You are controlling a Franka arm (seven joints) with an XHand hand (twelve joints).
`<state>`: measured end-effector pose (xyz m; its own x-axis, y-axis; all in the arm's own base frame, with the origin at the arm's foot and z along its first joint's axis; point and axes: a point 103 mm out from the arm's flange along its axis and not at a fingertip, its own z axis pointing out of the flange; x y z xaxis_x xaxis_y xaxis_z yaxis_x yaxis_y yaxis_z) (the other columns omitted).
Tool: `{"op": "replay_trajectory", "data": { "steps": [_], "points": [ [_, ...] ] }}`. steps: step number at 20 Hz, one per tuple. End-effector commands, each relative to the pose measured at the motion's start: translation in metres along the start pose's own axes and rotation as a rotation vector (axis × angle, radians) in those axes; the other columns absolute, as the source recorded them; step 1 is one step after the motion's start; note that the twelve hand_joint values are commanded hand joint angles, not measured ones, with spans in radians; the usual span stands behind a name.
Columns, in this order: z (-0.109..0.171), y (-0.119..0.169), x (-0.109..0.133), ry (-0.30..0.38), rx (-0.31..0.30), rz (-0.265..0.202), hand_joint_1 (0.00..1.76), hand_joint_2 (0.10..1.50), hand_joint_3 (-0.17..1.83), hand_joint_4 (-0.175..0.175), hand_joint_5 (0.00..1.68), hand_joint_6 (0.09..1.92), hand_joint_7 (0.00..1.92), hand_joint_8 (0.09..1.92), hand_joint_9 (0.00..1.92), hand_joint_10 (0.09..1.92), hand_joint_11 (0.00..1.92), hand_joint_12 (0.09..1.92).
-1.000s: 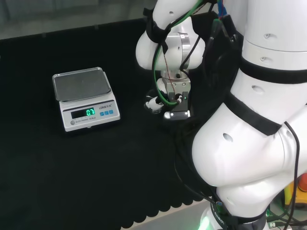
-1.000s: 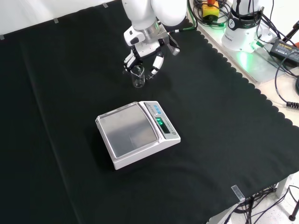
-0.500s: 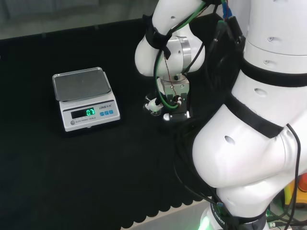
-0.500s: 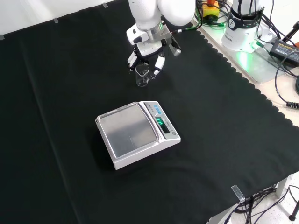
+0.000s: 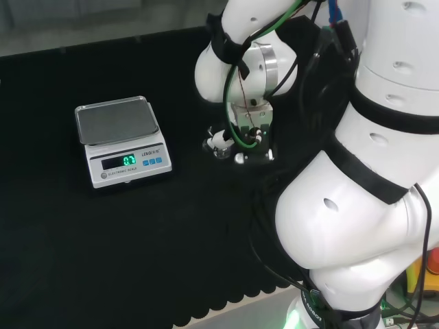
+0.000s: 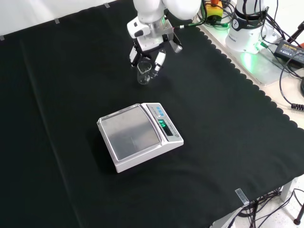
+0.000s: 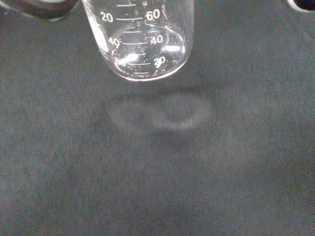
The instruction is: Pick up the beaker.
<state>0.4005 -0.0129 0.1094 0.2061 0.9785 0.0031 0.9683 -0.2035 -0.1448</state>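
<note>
While the white arm (image 6: pixel 161 7) reaches down over the far part of the black cloth (image 6: pixel 228 137) in the front view, the hand (image 6: pixel 148 49) hangs beneath its wrist with its fingers (image 6: pixel 158 61) curled down on either side of a small clear glass beaker (image 6: pixel 143 73). Dark fingers flank the glass on the left and a white-tipped one stands on its right, so the hand is closed around the beaker and has hold of it near the rim. In the wrist view the beaker (image 7: pixel 140 42) appears close up, upright, with white graduation marks printed on its wall; its rounded base hangs clear above the cloth (image 7: pixel 157 172), and a pale blurred reflection or shadow lies on the fabric just under it, apart from the glass. Whether the beaker holds any liquid cannot be told. In the head view the hand (image 5: pixel 240 147) sits low, just left of the big white arm links (image 5: pixel 357 205), with green cable looping down to it; the glass itself can just be made out there. An electronic scale (image 6: pixel 140 137) with a steel pan and a lit green display stands on the cloth nearer the camera than the beaker in the front view, well apart from it; in the head view the scale (image 5: pixel 122 140) lies to the left of the hand.
</note>
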Motion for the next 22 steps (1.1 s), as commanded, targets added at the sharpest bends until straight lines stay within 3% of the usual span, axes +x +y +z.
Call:
{"op": "replay_trajectory", "data": {
  "steps": [1,8,13,17,22],
  "points": [
    [-0.07,-0.006,-0.013,0.036,-0.103,-0.033,1.16,0.78,0.59,-0.171,1.09,0.97,1.53,0.62,1.82,0.33,1.64,0.71],
    [-0.15,-0.017,-0.023,0.107,-0.129,-0.088,1.17,0.68,0.77,-0.175,1.13,0.98,1.6,0.59,1.84,0.33,1.66,0.69],
    [-0.206,-0.035,-0.026,0.151,-0.195,-0.104,1.18,0.64,0.82,-0.175,1.14,0.97,1.62,0.58,1.85,0.33,1.66,0.69],
    [-0.229,-0.042,-0.021,0.154,-0.21,-0.112,1.18,0.62,0.85,-0.175,1.16,0.96,1.64,0.56,1.85,0.33,1.67,0.68],
    [-0.236,-0.039,-0.013,0.146,-0.204,-0.126,1.18,0.61,0.87,-0.175,1.16,0.97,1.64,0.56,1.85,0.34,1.67,0.68]
  ]
}}
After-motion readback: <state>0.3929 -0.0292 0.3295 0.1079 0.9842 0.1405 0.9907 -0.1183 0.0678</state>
